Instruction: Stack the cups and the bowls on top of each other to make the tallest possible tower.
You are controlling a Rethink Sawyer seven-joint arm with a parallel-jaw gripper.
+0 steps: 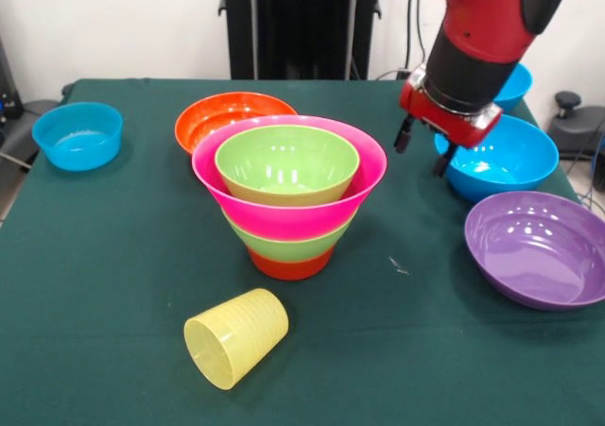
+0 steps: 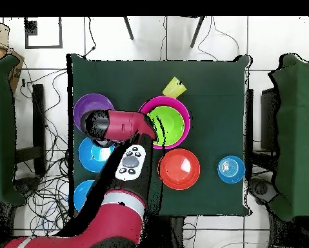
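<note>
Green counter [image 1: 113, 256]: purple bowl [image 1: 539, 247] and two blue bowls [image 1: 501, 157] along one side edge, a third blue bowl [image 1: 78, 135] by the opposite edge, an orange bowl [image 1: 232, 116] behind the tower [image 1: 288, 195]. Pincer [image 1: 423, 152]: released, empty, hanging between the tower and the blue bowls, touching nothing. Tower: mid-counter, orange base, green, flaring pink, green nested on top. Yellow cup [image 1: 236, 338]: on its side, just beside the tower.

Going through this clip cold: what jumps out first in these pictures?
The stack of bowls at the table's middle draws the eye: an orange base, a green bowl, a wide pink bowl and another green one nested inside. In front of it a yellow cup lies on its side, mouth toward the camera. The red arm's gripper hangs open to the right of the stack, over the edge of a blue bowl, holding nothing.
</note>
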